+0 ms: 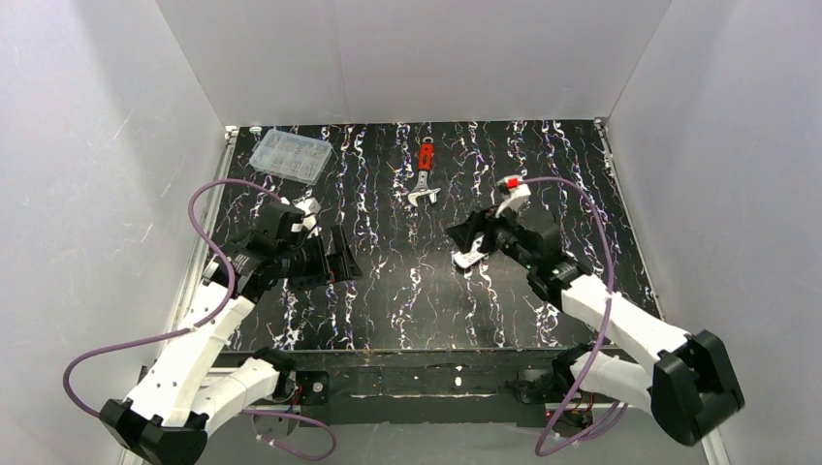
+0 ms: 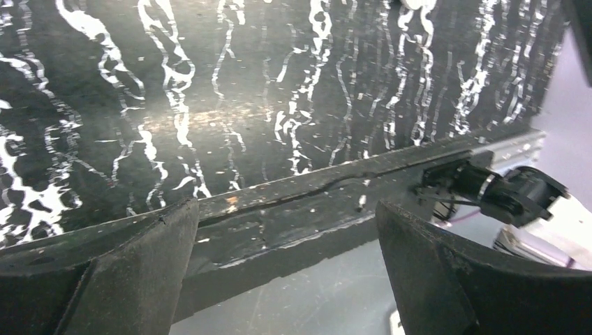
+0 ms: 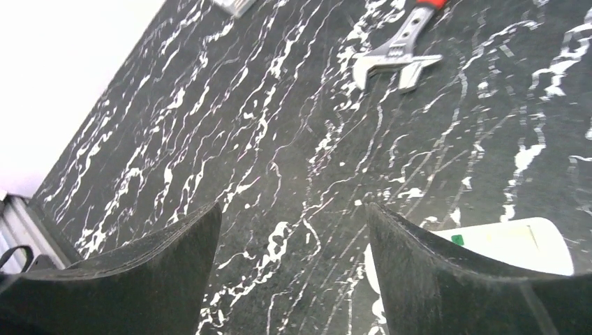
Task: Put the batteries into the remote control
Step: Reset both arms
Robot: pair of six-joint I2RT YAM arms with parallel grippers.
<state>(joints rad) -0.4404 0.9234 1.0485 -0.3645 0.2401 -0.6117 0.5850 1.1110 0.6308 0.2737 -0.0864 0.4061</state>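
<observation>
Clear box (image 1: 291, 155) at the far left corner of the table (image 1: 407, 310); left tool (image 1: 347, 262) low over the left half of the table, fingers (image 2: 132, 272) spread, nothing between them; wrench (image 1: 425, 174) flat near the far centre, well apart from both tools; right tool (image 1: 460, 244) right of centre, fingers (image 3: 447, 279) spread, gripping nothing; remote (image 3: 516, 244) flat on the table just beside the right tool, partly hidden behind one finger.
</observation>
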